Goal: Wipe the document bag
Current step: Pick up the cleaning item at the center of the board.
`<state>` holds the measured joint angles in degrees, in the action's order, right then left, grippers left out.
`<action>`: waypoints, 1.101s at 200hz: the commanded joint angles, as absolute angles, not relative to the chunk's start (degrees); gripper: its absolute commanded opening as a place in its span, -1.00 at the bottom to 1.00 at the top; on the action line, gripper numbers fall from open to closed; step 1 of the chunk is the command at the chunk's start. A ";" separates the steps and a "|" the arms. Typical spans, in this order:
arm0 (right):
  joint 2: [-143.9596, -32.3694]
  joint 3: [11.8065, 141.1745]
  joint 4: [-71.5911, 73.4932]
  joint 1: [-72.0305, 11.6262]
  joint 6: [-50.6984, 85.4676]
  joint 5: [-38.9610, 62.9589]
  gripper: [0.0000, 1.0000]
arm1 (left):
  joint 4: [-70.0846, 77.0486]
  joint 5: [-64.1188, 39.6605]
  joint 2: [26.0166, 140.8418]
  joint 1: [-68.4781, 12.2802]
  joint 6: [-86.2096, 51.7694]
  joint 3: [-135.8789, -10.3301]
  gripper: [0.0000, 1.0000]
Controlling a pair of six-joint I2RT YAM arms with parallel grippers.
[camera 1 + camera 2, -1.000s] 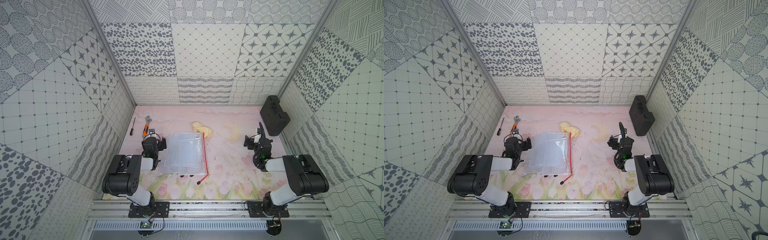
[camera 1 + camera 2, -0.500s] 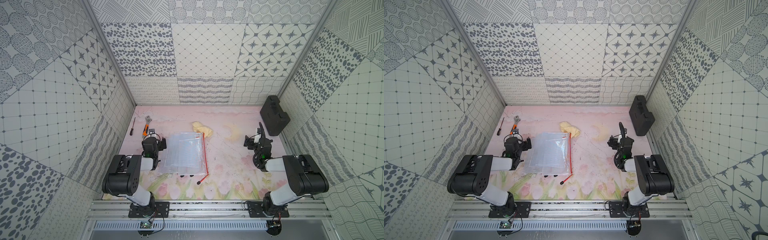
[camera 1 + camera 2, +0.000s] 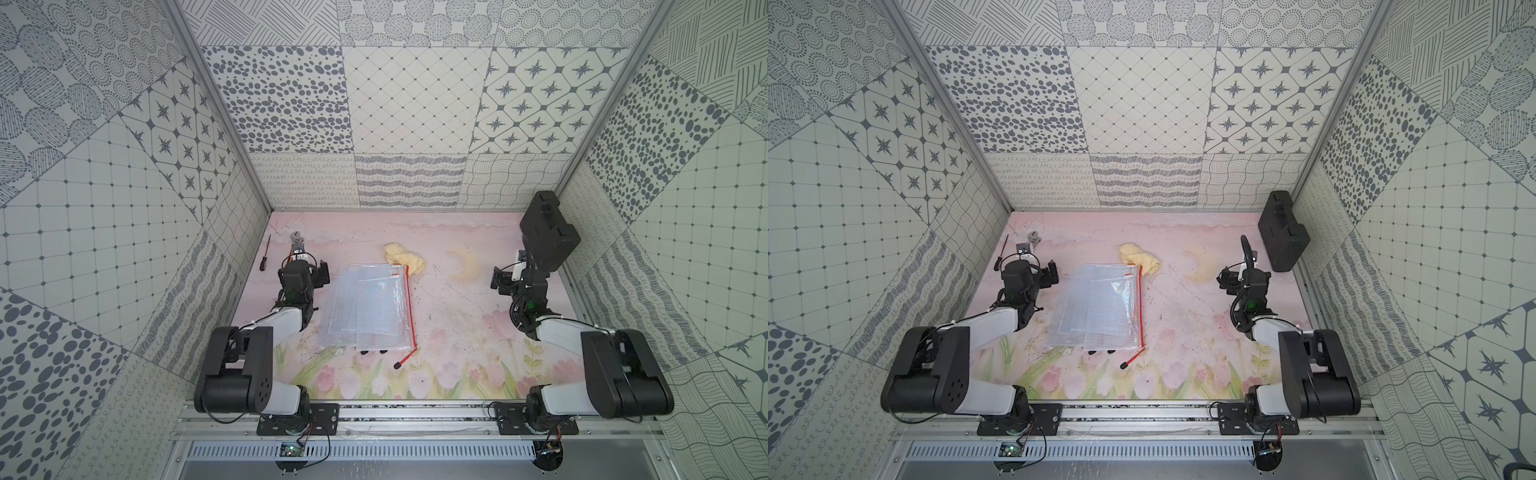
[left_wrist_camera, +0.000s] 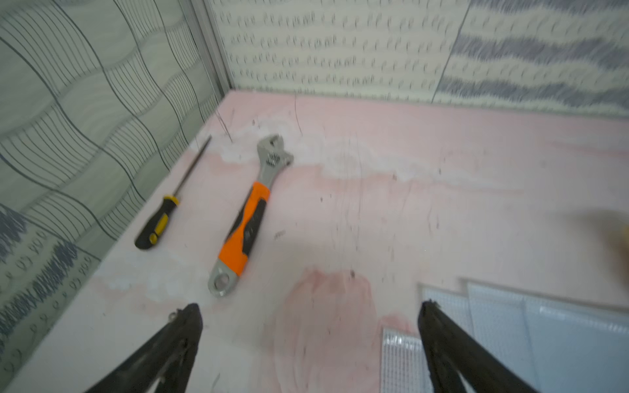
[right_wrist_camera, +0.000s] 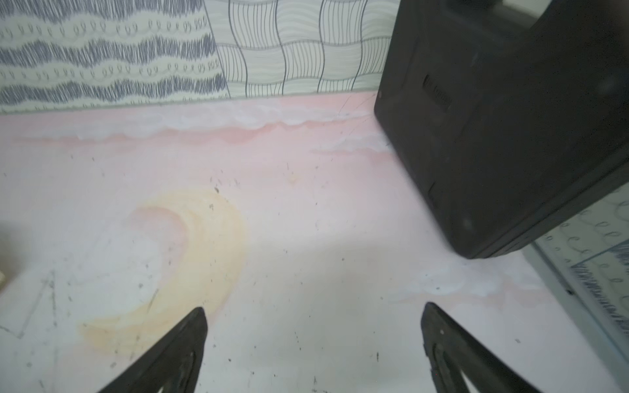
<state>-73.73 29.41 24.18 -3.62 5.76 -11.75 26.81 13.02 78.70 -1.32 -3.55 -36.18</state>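
Observation:
The document bag (image 3: 370, 307) (image 3: 1100, 311) is a clear mesh pouch with a red zip along one side. It lies flat at the middle of the pink mat in both top views. A crumpled yellow cloth (image 3: 405, 259) (image 3: 1140, 257) rests just behind its far corner. My left gripper (image 4: 309, 308) (image 3: 301, 272) hovers low at the bag's left side, open and empty. A corner of the bag (image 4: 544, 333) shows beside one fingertip. My right gripper (image 5: 313, 311) (image 3: 513, 276) stands open over bare mat, far right of the bag, holding nothing.
An orange-handled wrench (image 4: 250, 217) and a black-and-yellow screwdriver (image 4: 163, 221) lie ahead of the left gripper, near the left wall. A black case (image 3: 548, 237) (image 5: 510, 119) leans in the back right corner, close to the right gripper. Patterned walls close in three sides.

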 commanded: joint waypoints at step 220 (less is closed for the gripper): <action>-117.32 113.25 -42.93 -35.02 52.30 -5.19 0.85 | -39.90 2.46 46.37 -3.19 -18.93 -62.19 0.90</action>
<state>-111.37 103.22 -37.82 -32.93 47.44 -1.69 -32.23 2.72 46.65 -2.96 -22.17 -60.58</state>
